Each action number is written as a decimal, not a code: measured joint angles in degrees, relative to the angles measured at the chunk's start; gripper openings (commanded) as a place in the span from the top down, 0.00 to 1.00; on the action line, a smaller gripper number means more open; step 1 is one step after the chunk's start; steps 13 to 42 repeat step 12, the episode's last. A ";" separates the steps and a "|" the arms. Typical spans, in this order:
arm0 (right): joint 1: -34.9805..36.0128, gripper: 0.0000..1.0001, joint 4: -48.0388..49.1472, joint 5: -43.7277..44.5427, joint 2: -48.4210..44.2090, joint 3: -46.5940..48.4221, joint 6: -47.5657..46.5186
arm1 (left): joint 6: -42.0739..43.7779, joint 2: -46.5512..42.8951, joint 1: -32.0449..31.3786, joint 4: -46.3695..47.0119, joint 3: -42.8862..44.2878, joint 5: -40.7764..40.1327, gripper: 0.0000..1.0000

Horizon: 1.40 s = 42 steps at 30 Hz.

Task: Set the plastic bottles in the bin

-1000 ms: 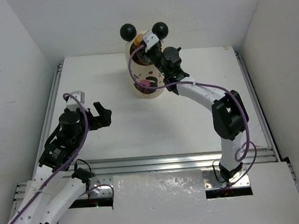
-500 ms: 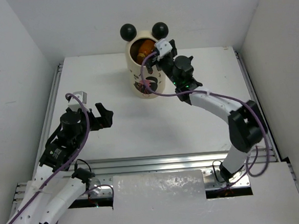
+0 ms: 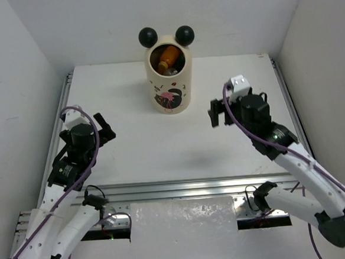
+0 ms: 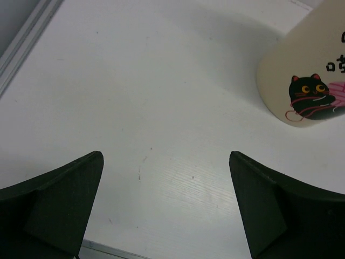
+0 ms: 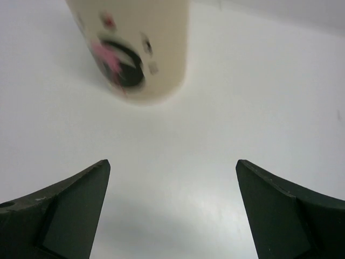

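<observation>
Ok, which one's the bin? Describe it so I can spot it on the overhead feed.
Look at the white table from above: near its far edge, roughly centred left to right, stands the bin. It is a tall cream cylinder, and unlike anything else there it has two black ball ears on its rim and a black-cat print on its side.

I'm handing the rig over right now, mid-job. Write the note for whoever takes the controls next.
Left gripper: open, empty, above the table left of the bin.
Right gripper: open, empty, right of the bin.
Bin: upright, far middle of the table. An orange bottle lies on top inside; what is beneath is unclear.
Done: no bottles show on the table.
Left: probably nothing; confirm the count, then park the arms.
</observation>
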 measured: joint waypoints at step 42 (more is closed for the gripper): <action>0.00 0.01 -24.96 8.85 -26.71 -12.11 8.41 | -1.81 -2.27 0.24 -0.48 0.00 -2.47 0.00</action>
